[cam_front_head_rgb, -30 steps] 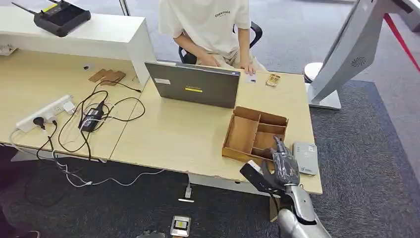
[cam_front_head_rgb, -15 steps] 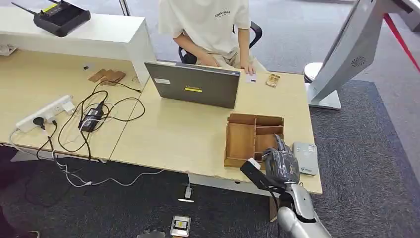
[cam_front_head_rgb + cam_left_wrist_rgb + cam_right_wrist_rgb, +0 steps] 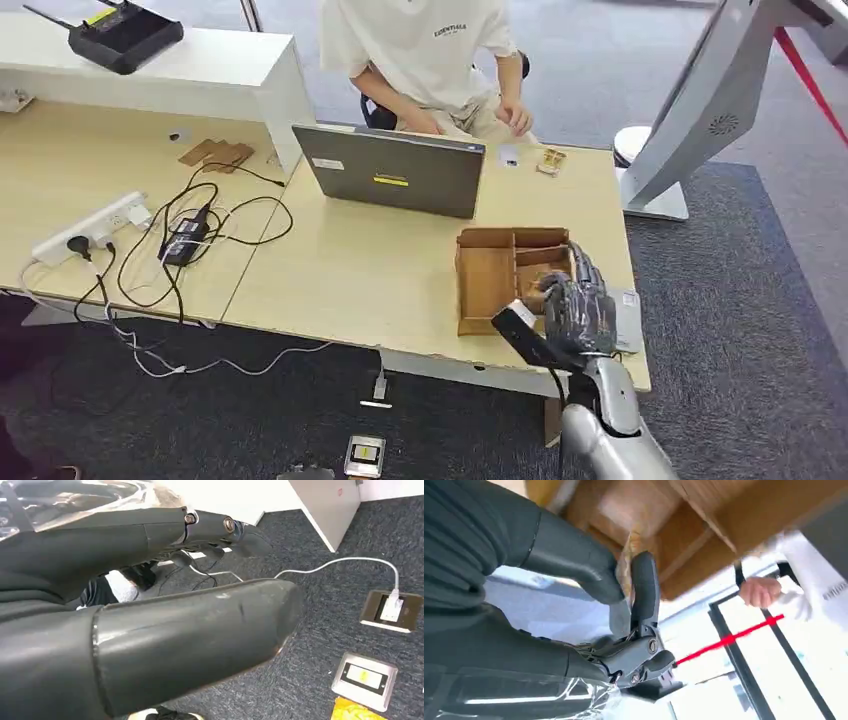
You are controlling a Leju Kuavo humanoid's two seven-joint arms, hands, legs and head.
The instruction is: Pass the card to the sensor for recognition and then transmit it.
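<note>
Head view shows the right hand (image 3: 572,310) over the near right corner of the bench (image 3: 380,270), reaching into the wooden tray (image 3: 490,280), a divided open box that sits close to the bench's front edge. Right wrist view shows the thumb and a dark finger (image 3: 644,587) pinching a thin, pale tan card (image 3: 626,562) by its edge, just above the tray's compartments; the card's face is blurred and no print on it can be read. Just beside the tray, toward the bench's right edge, lies a flat grey sensor (image 3: 628,318), partly hidden behind the right hand.

Left wrist view shows the left hand (image 3: 150,595) above dark carpet, its fingers extended and apart with nothing between them; a white cable (image 3: 345,562) runs to a floor socket (image 3: 392,611) there.

At the bench's far edge a grey laptop (image 3: 392,172) stands open with its back to the camera, carrying a yellow sticker and a small white label whose text is too small to read. A person (image 3: 425,50) sits behind it in a cream T-shirt printed "ESSENTIALS", one hand raised near the far right corner, where a small white card (image 3: 509,157) and a little wooden piece (image 3: 549,160) lie. On the bench's left part sit a white power strip (image 3: 90,228) and tangled black cables (image 3: 200,235)
</note>
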